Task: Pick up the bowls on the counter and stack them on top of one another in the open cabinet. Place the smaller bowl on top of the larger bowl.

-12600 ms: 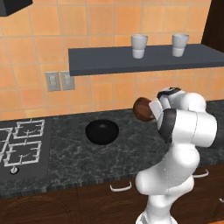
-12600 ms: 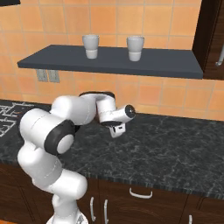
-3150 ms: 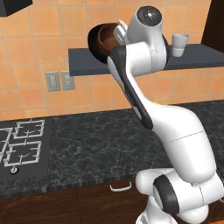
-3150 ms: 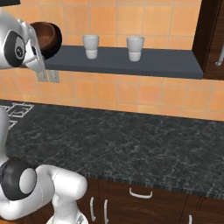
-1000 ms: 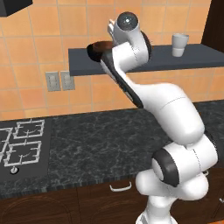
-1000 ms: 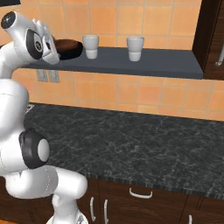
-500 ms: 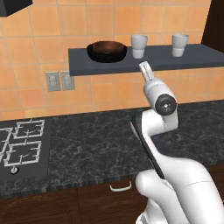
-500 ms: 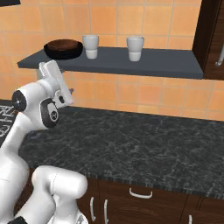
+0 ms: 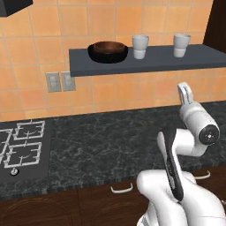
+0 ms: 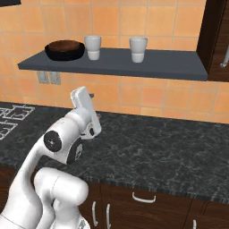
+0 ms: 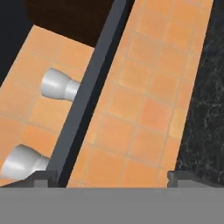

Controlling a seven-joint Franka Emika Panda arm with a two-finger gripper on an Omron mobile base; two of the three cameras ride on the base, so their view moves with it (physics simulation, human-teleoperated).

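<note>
Half a second ago the arm was drawn back from the open cabinet [image 9: 145,59] with its forearm raised over the counter [image 9: 97,141]; now it has folded lower still, the forearm sitting well below the shelf board and the hand turned so that the hand view looks sideways along the orange wall tiles [image 11: 144,109]. A second ago the hand was up at the left end of the shelf with the bowls; it has since let go and come away. The bowls have not moved since the release.

The gripper [image 11: 107,177] stands wide open and holds nothing: its two dark fingertips [image 11: 41,177] sit far apart at the bottom of the hand view with only tile and the shelf edge between them.

The larger bowl [image 9: 107,54] rests upright on the open cabinet near its left end, glossy black, wide and round. The smaller bowl [image 9: 108,46] sits nested inside it, reddish-brown with a wood-like finish, its rim showing just above the black rim. Just beside the stack, towards the middle of the shelf, stands a white cup [image 9: 140,46], close to the bowl but seemingly not touching; a second white cup [image 9: 181,45] stands farther along the same board, well apart from the bowls
</note>
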